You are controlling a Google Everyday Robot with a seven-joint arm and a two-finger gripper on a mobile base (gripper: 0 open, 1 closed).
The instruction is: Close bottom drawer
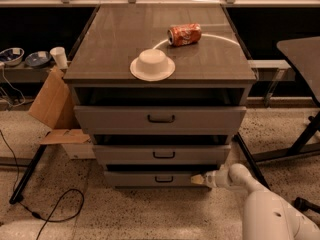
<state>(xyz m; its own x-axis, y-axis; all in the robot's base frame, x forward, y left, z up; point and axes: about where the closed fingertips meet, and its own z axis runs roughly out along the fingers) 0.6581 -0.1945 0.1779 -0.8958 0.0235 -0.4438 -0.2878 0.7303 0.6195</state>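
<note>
The bottom drawer (145,179) is the lowest and smallest of three grey drawers, below the front edge of the tabletop (115,39). A thin dark gap shows along the top of its front, so it is not fully shut. Its little dark handle (164,179) sits in the middle.

The tool (196,179) is at the right end of this drawer's front, with its tip touching the front. Its fingers look pinched together and hold nothing. The white arm (240,179) comes in low from the right, under the front right corner of the tabletop.

The middle drawer (125,155) and the top drawer (110,119) also show dark gaps above their fronts.

On the tabletop, a white bowl (152,59) sits upside down near the front edge. A red can (184,34) lies on its side behind it, closer to the right edge.

The floor (150,209) in front of the drawers is bare. A black cable (60,204) lies to the front left. A cardboard box (50,101) leans just beside the left edge. Dark table legs (300,144) stand to the right, near the arm.
</note>
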